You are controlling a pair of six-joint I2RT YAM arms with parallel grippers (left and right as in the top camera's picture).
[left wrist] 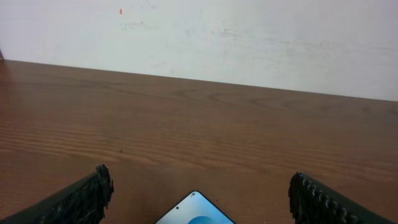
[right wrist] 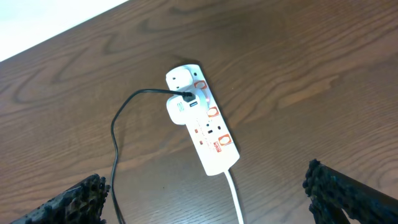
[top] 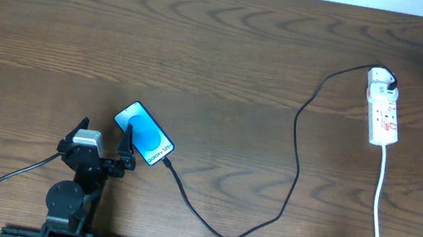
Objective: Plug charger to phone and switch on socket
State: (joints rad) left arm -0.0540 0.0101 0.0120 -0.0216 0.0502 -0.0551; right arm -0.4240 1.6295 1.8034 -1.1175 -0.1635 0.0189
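Dark wood-grain counter (top: 206, 42); white wall (left wrist: 249, 31) behind its far edge, seen best from the left wrist.

Phone (top: 143, 135): flat, blue screen up, set askew at the lower left of the overhead view. The left wrist view catches only one corner of it, at the bottom edge between the fingers.

Charger (top: 298, 148): thin black cable. One end meets the phone's lower short edge; whether the tip is seated cannot be told. The run loops toward the near edge, climbs, then bends right to the socket's far end.

Socket (top: 385, 107): white strip at the right, well apart from the phone. The right wrist view shows most detail: red marks along one side, a white adapter (right wrist: 178, 111) plugged in with the charger entering it, and a second white plug (right wrist: 180, 78) at the far end. Switch positions cannot be told. White cord (top: 380, 203) leaves the near end.

Left claw (top: 105, 129): wide, holding nothing. One finger overlaps the phone's edge in the overhead view; no contact.

Right claw (right wrist: 205, 186): wide, empty, above the socket. The overhead view shows only its dark body at the right edge.
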